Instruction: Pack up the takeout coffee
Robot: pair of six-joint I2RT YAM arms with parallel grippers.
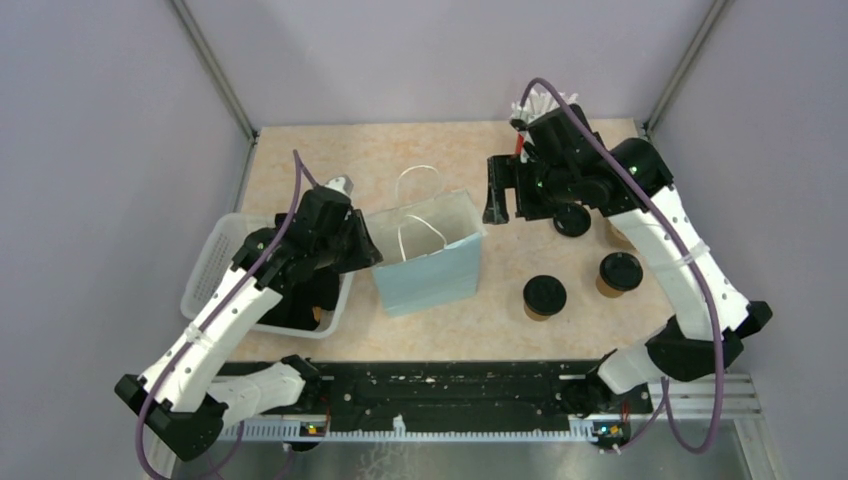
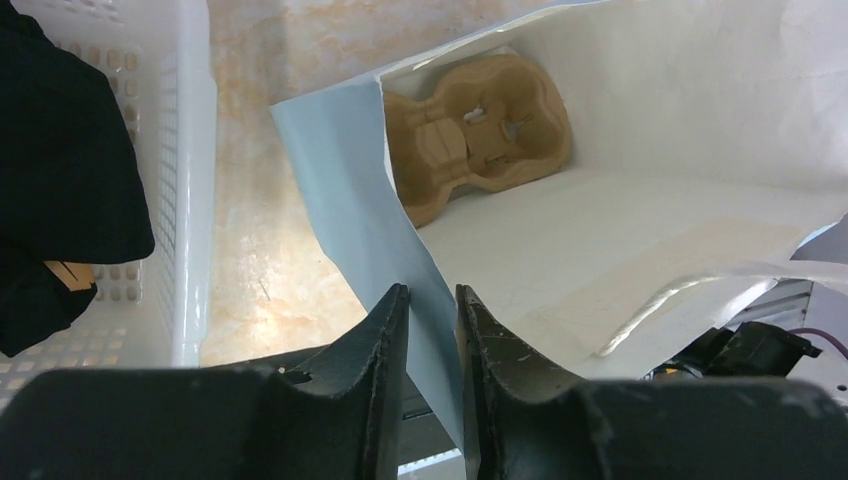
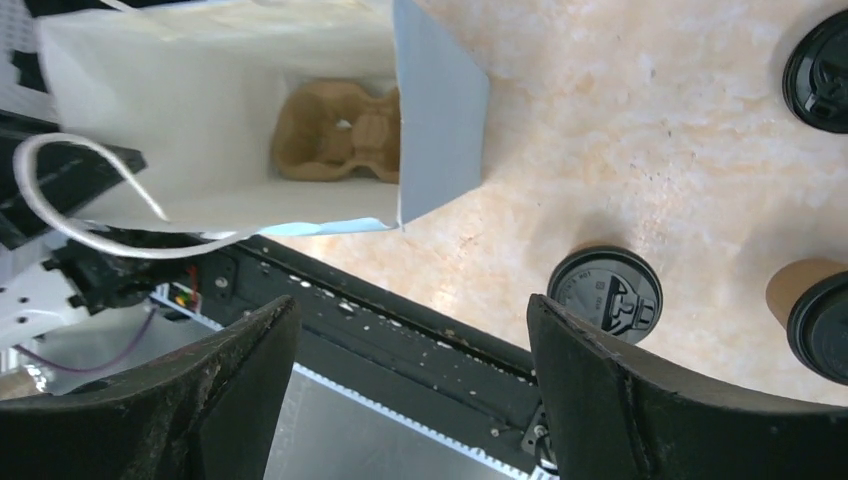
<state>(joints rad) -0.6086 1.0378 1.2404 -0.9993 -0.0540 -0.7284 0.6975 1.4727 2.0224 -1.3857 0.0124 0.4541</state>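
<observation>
Left gripper [image 2: 431, 293] is clamped on the left wall of the pale blue paper bag [image 1: 430, 270], which stands upright with its mouth open. Only a pulp cup carrier [image 2: 480, 130] is in the bag, lying at the bottom. Right gripper [image 3: 412, 303] hangs with its fingers spread wide and empty, right of the bag. Two black-lidded kraft coffee cups [image 1: 545, 296] and a loose black lid are on the table [image 1: 420, 150] right of the bag, all outside it. The white basket [image 1: 205, 270] on the left holds something black [image 2: 60, 170].
</observation>
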